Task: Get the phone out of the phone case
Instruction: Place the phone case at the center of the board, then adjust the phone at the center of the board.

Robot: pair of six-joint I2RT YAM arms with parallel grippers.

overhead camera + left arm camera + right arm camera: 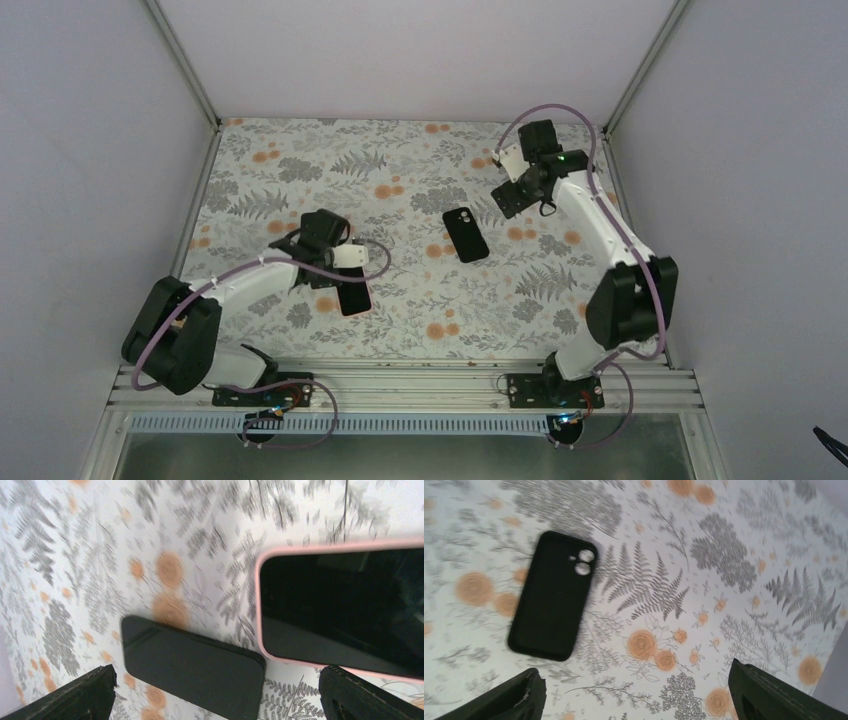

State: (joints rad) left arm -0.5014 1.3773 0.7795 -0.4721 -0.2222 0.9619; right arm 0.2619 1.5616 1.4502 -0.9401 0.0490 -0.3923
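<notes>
one black phone case (pixel 466 234), one pink-edged phone (pixel 353 297), two robot arms (pixel 250 285) (pixel 600 225), one floral tabletop (pixel 300 160)

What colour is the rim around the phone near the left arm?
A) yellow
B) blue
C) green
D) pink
D: the phone shows a pink rim around its dark screen; the case lying apart from it is black.
</notes>
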